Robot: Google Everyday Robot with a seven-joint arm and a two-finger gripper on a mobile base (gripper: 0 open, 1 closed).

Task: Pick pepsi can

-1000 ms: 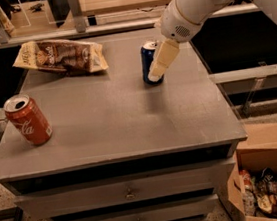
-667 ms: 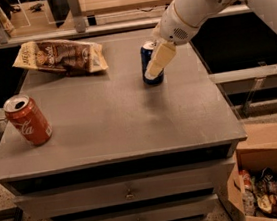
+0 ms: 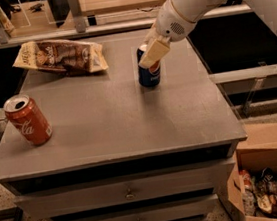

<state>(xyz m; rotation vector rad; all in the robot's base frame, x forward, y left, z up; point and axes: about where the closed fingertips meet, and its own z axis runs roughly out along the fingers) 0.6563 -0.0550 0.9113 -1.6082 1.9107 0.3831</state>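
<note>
The pepsi can [image 3: 148, 74] is dark blue with a round red-white-blue logo. It stands upright on the grey cabinet top [image 3: 114, 120], toward the back right. My gripper [image 3: 151, 52] reaches in from the upper right on a white arm. Its cream fingers [image 3: 153, 54] are around the top of the can and cover its upper half. The can's base rests on the cabinet top.
A red Coca-Cola can [image 3: 27, 119] stands tilted at the left edge. A chip bag [image 3: 60, 56] lies at the back left. An open cardboard box [image 3: 265, 177] with snacks sits on the floor at lower right. Drawers run below the top.
The gripper has moved slightly left and lower over the pepsi can. The can has shifted slightly left.
</note>
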